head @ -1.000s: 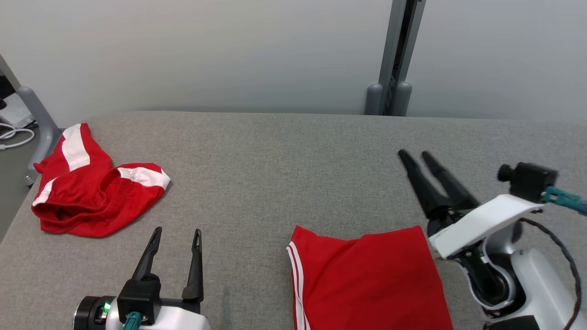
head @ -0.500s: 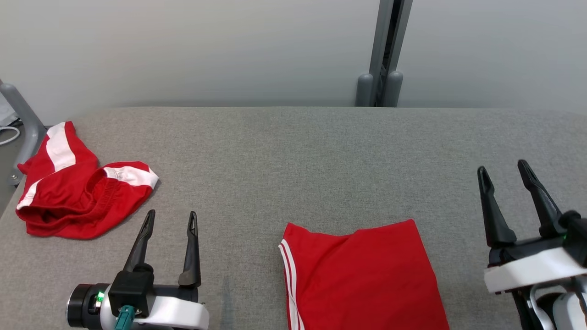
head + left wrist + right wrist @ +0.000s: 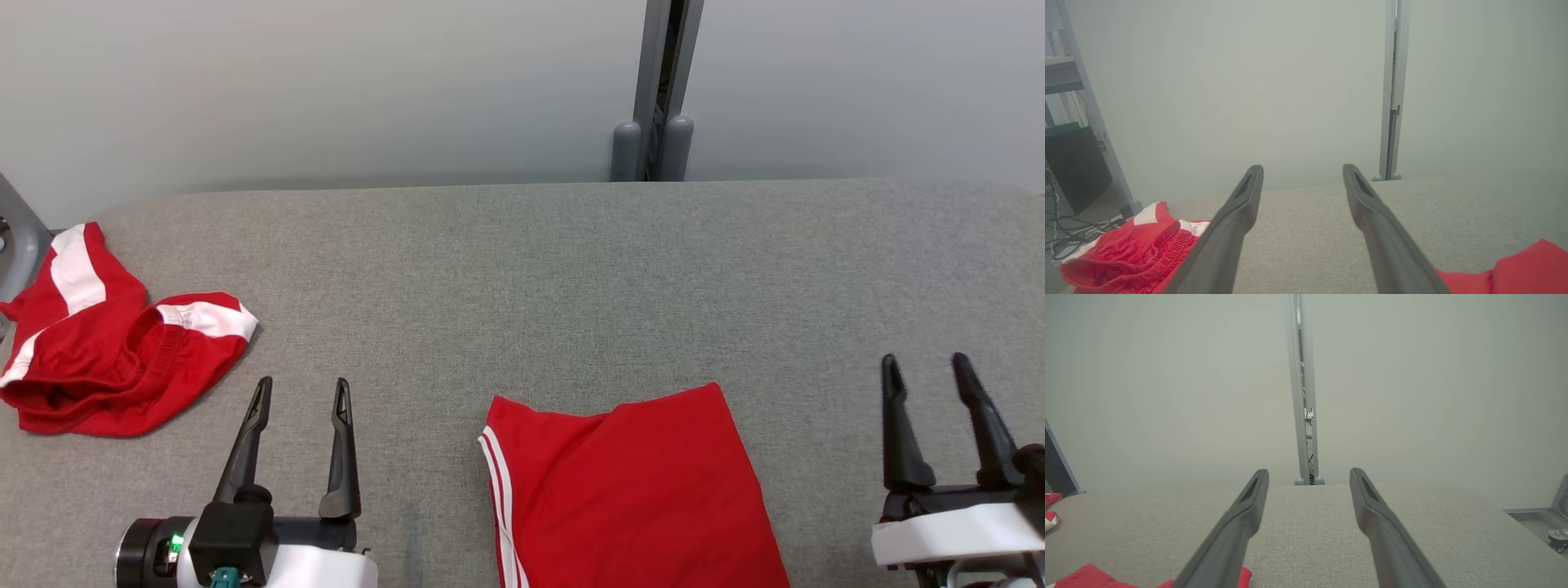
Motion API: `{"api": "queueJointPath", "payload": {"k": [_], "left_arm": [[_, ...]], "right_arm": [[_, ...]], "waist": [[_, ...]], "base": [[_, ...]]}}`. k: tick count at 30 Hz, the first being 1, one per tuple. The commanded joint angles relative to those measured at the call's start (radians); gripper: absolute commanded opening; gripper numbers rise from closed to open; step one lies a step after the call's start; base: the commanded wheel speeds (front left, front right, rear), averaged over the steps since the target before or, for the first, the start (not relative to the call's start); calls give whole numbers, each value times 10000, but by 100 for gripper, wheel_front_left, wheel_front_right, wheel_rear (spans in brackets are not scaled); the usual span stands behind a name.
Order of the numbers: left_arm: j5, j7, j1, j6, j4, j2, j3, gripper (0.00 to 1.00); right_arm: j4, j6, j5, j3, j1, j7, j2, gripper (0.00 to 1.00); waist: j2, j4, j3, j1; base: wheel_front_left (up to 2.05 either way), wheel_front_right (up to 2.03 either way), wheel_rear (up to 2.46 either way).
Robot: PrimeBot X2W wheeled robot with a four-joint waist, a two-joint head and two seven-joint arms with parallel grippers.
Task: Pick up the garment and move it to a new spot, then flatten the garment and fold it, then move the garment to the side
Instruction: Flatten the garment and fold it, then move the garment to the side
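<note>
head view: folded red garment (image 3: 629, 490) at 6 o'clock on tabletop (image 3: 522, 269); crumpled shorts (image 3: 106, 367) at 9; left jaws at 7, right jaws at 5, both spread wide, empty.
left wrist view: left jaws parted, holding nothing.
right wrist view: right jaws parted, empty.

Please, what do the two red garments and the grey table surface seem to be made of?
Crumpled garment: probably thin synthetic sports knit, matte; it slumps in soft folds, with a gathered elastic waistband. Folded garment: seemingly the same smooth red fabric, lying flat, with white stripes. Table surface: grey woven cloth cover, matte, with a fine speckled weave.
</note>
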Motion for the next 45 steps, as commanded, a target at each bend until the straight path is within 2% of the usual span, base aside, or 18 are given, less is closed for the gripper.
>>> {"api": "queueJointPath", "payload": {"k": [1,18,38,40,42,45], "left_arm": [[-26,-36,57,84,-48,32,-17,100],[-94,-36,19,264,-36,34,-315,100],[152,-36,24,65,217,34,-582,100],[137,-36,-13,63,235,34,-612,100],[125,-36,-59,63,249,34,-634,100],[152,-36,-200,-10,311,33,-713,100]], "right_arm": [[-61,1,89,-176,65,-68,29,100],[21,1,259,-381,-26,-69,270,100],[110,1,346,-342,-286,-70,214,100],[263,1,591,-47,-255,-70,178,100],[773,1,1394,594,-217,124,42,100],[1303,0,2731,1673,-535,825,-729,100]], "waist": [[-1,1,17,0],[-1,179,-1,0],[-1,266,44,0],[-1,288,79,0],[-1,293,160,0],[-1,337,367,0]], "base": [[0,0,0],[0,0,0],[0,0,0],[0,0,0],[0,0,0],[0,0,0]]}}
